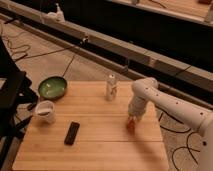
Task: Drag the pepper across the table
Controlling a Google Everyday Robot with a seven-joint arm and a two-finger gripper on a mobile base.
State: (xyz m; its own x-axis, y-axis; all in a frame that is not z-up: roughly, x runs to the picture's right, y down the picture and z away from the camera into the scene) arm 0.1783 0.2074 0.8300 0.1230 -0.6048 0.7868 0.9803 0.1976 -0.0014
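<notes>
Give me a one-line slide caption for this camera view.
White robot arm's gripper dragging the orange pepper near the right side of the wooden table.

The gripper (132,119) is dragging the pepper (131,124) near the table's (100,145) right edge

Concrete floor (45,62) with dark cables (60,52); black chair (10,95) at left; pincer (131,120) low over tabletop.

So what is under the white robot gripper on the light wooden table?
Under the white robot gripper is the small orange-red pepper, being dragged across the light wooden table near its right edge. Only part of the pepper shows; the gripper covers the rest, including where it touches.
</notes>
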